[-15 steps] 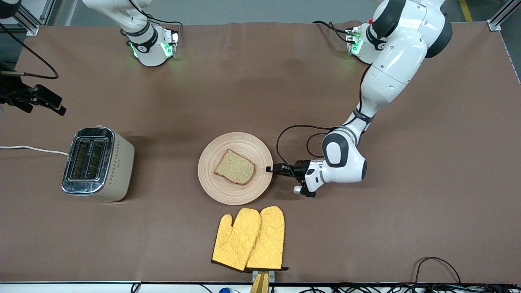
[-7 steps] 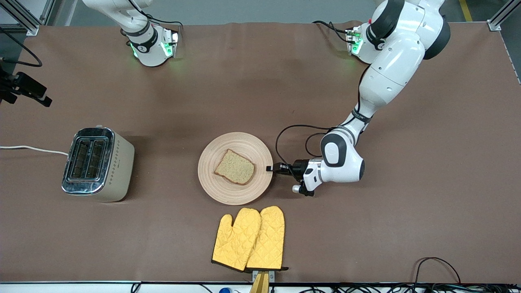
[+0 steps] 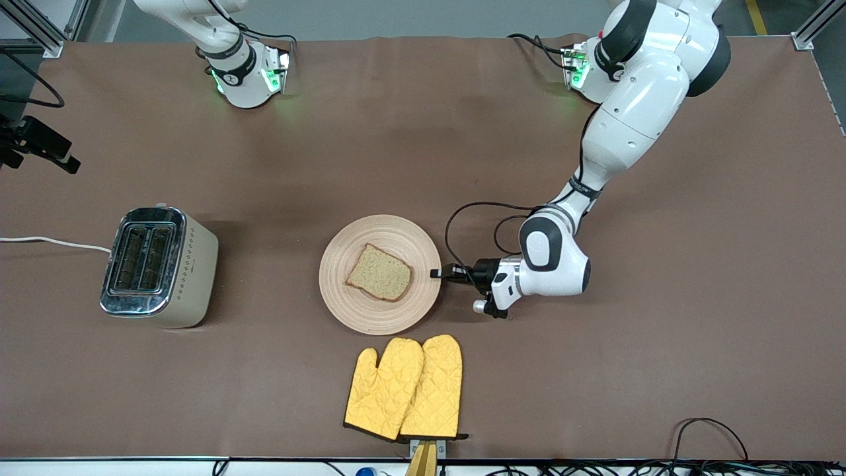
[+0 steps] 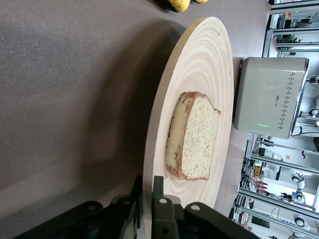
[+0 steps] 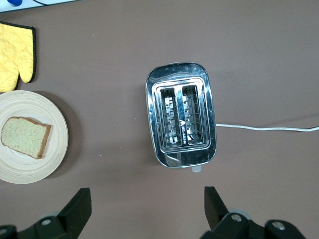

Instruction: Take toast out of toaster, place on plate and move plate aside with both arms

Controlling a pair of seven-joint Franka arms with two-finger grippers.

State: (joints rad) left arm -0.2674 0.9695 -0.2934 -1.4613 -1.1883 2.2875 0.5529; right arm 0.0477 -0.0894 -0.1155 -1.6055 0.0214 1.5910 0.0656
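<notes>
The plate [image 3: 344, 301] lies mid-table with the toast [image 3: 379, 272] flat on it. My left gripper [image 3: 436, 273] is low at the plate's rim toward the left arm's end, shut on that rim. In the left wrist view the left gripper [image 4: 148, 199] has one finger above and one below the plate's [image 4: 209, 64] edge, with the toast [image 4: 197, 137] just past them. My right gripper [image 3: 66, 162] hangs high over the table edge at the right arm's end. It is open and empty in the right wrist view [image 5: 147, 206], which also shows the plate [image 5: 30, 169] and toast [image 5: 25, 137].
A beige and chrome toaster [image 3: 158, 264] with two empty slots stands toward the right arm's end; its white cord [image 3: 53, 241] runs off the table. It also shows in the right wrist view [image 5: 182, 119]. Yellow oven mitts [image 3: 406, 387] lie nearer the front camera than the plate.
The plate and toast have shifted slightly toward the right arm's end, with the left gripper on the rim. The right gripper has drawn back toward the table edge and risen.
</notes>
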